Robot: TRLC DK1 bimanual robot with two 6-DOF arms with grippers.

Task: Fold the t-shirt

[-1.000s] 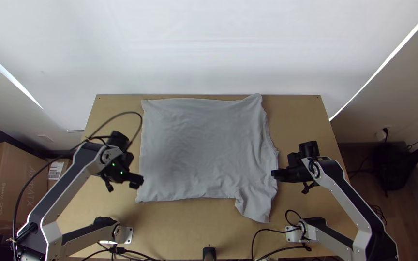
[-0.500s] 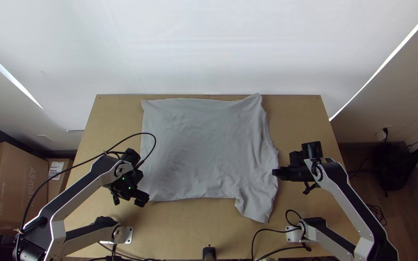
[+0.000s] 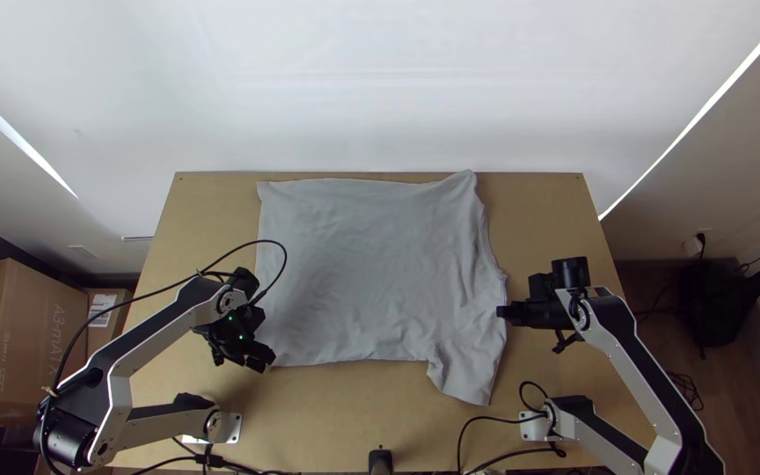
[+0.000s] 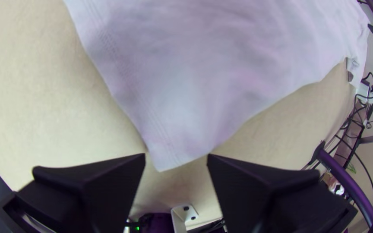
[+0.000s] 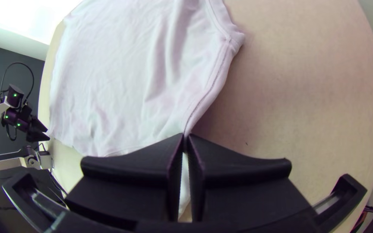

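T-shirt's (image 3: 371,273) spread.

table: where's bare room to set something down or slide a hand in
The table is bare centrally, between the t-shirt and the near edge, and beside the t-shirt's far half, left and right. Crowded: its near left corner, by the left tool, and its right side, by the right tool.
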